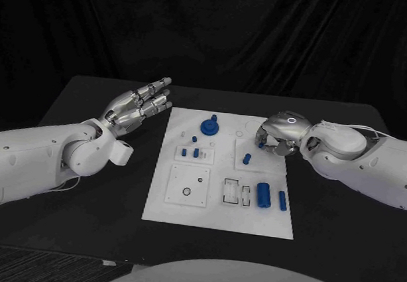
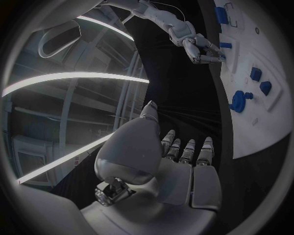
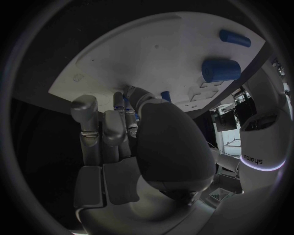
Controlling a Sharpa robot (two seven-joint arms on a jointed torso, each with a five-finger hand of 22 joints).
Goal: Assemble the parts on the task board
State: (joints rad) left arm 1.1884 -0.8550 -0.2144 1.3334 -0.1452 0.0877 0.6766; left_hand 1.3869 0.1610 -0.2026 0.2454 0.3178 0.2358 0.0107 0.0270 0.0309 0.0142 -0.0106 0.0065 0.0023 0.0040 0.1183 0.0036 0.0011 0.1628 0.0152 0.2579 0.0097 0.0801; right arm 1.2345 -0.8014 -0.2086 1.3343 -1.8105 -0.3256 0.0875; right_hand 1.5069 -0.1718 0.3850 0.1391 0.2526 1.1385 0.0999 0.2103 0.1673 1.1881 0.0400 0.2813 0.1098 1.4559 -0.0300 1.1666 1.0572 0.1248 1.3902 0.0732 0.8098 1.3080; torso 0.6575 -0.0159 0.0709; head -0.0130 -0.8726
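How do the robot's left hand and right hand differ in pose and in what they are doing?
The left hand is raised beside the task board, fingers stretched out, holding nothing. The right hand is bent down over the board's far right corner, its fingers closed around a small blue part. Both are silver, on white arms.

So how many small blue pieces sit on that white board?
8: a knob at the far edge, three pegs below it, one mid-board, one at the right hand, two cylinders nearest; others may be hidden.
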